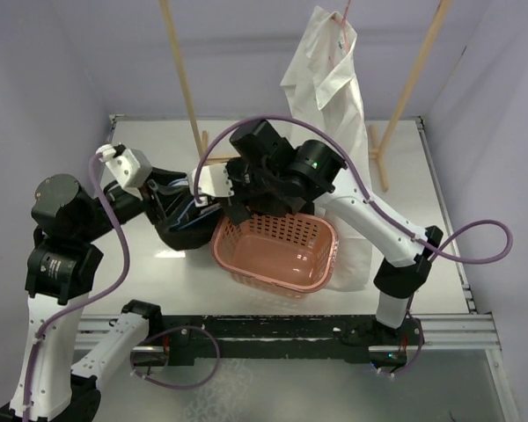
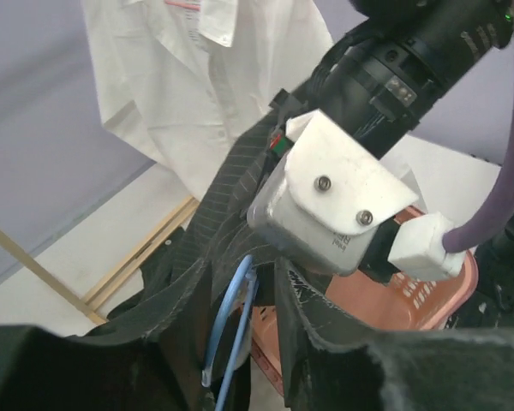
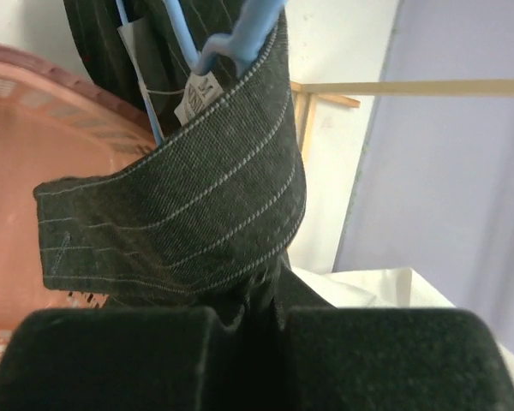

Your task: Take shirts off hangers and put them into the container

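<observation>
The black shirt [image 3: 197, 197] is matt pinstriped cloth; the basket [image 1: 282, 236] smooth plastic.

Two wooden poles [image 1: 183, 79] rise from the white table [image 1: 436, 185] (one upper left, one upper right). Lilac walls [image 1: 44, 70] surround it.

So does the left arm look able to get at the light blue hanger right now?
Probably yes: the light blue hanger hangs just ahead of the left gripper. Folds of the black shirt around it may get pinched too.

Basket [image 1: 273, 285] interior free — right arm [image 1: 370, 215], black shirt [image 3: 206, 205] crowd its rim.
</observation>
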Robot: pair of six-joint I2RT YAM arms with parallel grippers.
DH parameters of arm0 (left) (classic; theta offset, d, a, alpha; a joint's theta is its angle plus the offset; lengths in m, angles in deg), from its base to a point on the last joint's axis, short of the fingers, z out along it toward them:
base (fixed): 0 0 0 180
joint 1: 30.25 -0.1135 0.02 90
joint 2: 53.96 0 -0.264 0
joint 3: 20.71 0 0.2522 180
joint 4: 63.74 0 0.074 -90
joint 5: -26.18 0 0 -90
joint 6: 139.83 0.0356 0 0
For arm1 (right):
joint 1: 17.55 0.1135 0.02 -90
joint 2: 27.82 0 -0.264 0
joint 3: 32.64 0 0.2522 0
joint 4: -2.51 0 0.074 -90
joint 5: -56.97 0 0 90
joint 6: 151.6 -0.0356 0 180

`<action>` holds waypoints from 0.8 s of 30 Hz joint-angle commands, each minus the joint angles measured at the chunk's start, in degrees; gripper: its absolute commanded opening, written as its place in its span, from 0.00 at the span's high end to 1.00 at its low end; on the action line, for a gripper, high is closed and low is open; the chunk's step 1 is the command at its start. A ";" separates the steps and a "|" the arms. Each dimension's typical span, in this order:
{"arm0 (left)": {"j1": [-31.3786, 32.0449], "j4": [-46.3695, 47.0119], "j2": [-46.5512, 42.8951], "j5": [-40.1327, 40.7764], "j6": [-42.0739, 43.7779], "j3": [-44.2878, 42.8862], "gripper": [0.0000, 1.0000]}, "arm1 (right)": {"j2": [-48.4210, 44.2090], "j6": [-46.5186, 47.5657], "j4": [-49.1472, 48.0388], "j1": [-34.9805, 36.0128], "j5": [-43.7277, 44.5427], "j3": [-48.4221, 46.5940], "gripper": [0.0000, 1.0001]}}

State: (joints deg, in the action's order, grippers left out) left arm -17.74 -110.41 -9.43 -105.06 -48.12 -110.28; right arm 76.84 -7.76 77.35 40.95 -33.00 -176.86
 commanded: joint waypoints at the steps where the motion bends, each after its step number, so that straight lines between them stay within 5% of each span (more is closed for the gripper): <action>1: 0.08 7.66 -3.79 7.79 -2.14 2.49 0.51 | -3.92 -6.38 -12.22 -1.25 8.26 0.83 1.00; 5: 0.06 14.06 -9.73 17.39 -5.07 7.13 0.34 | -4.39 -13.10 -20.26 -5.34 10.23 0.14 1.00; 12: 0.06 19.80 -18.60 33.35 -7.97 12.20 0.31 | -9.54 -24.92 -34.68 -11.34 8.29 7.93 1.00; 18: 0.06 18.65 -17.97 33.67 -8.59 17.09 0.31 | -14.64 -35.21 -42.05 -16.70 1.56 11.77 1.00; 24: 0.06 22.51 -11.15 34.65 -12.44 23.45 0.23 | -18.81 -38.28 -39.34 -17.18 -5.83 11.75 1.00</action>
State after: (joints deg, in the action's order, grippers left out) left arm -17.78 -91.46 -25.10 -72.91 -56.77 -90.50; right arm 62.61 -40.98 43.07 23.55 -31.84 -164.11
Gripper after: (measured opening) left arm 0.743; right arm 0.007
